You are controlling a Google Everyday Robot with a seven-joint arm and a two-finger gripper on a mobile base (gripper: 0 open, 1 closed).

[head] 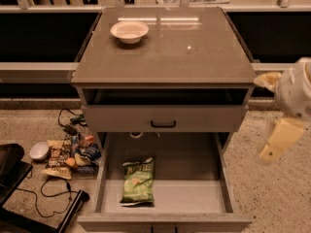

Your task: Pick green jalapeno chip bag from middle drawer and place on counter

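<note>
The green jalapeno chip bag (138, 179) lies flat on the pale floor of the open middle drawer (194, 198), left of centre with its dark green band pointing to the back. The glossy grey-brown counter (194, 47) tops the cabinet above. My gripper (278, 142), a cream part under a white arm, hangs at the right edge of the view. It is outside the cabinet, to the right of the drawer and above its level, and well apart from the bag.
A white bowl (129, 31) stands on the counter's back left. The upper drawer front with a black handle (163, 118) overhangs the back of the open drawer. Snack packets, a small white bowl and cables (68, 154) litter the floor at left, next to a black object (9, 171).
</note>
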